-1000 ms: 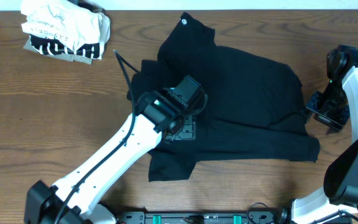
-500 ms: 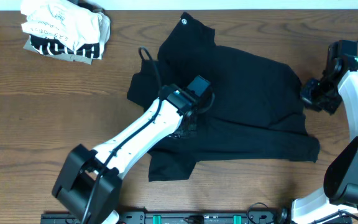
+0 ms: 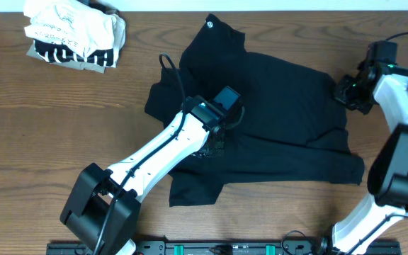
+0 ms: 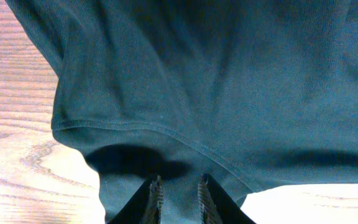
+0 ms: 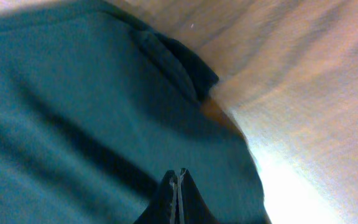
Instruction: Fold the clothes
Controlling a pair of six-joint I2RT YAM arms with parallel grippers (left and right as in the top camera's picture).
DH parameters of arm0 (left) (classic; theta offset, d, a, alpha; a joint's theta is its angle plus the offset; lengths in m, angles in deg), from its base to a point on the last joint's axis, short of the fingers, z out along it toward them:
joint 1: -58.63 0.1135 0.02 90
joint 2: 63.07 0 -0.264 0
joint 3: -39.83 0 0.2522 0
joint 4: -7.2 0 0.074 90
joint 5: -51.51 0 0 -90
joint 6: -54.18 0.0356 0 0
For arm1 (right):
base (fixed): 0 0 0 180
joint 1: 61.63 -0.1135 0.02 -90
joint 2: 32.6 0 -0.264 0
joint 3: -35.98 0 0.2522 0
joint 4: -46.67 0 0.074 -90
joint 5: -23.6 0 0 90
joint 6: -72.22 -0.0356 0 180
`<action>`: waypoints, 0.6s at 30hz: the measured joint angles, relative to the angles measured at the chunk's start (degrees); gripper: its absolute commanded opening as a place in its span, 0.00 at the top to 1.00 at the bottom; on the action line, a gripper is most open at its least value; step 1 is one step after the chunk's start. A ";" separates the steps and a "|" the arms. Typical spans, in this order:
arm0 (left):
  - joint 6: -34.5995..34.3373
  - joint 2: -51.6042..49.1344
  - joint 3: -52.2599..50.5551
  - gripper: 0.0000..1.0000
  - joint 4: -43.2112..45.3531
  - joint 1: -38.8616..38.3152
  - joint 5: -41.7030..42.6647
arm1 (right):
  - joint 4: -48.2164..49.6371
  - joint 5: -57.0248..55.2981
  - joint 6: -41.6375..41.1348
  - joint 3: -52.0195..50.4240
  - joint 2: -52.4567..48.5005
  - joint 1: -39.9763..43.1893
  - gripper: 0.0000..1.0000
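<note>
You are at the gripping step: the black shirt [image 3: 261, 120] lies crumpled across the desk [image 3: 62, 127], your left hand [image 4: 178, 196] hovering over its middle, your right hand [image 5: 178, 186] pressed together above its right edge. Next, open both hands and lower them to grip the cloth.

Plain black shirt [image 3: 261, 120], wood-grain brown table [image 3: 48, 127], white bundle [image 3: 73, 32] with black lettering.

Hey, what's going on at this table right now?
Two robot arms are working on a black shirt spread rumpled on the wooden table. The left gripper hovers over the shirt's middle; the right gripper is shut above its right edge. No fold is made yet. A white folded bundle sits aside.
</note>
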 measured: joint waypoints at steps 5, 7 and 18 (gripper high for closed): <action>0.02 0.00 0.00 0.77 0.57 0.00 0.00 | 2.97 1.90 0.20 0.00 -4.46 0.00 0.99; 0.00 0.00 0.00 0.77 0.98 0.00 0.00 | 4.04 2.27 0.57 0.00 -6.03 0.00 0.99; 0.00 0.00 0.00 0.76 1.68 0.00 0.00 | 8.26 -2.01 0.96 0.33 -6.75 -0.07 0.99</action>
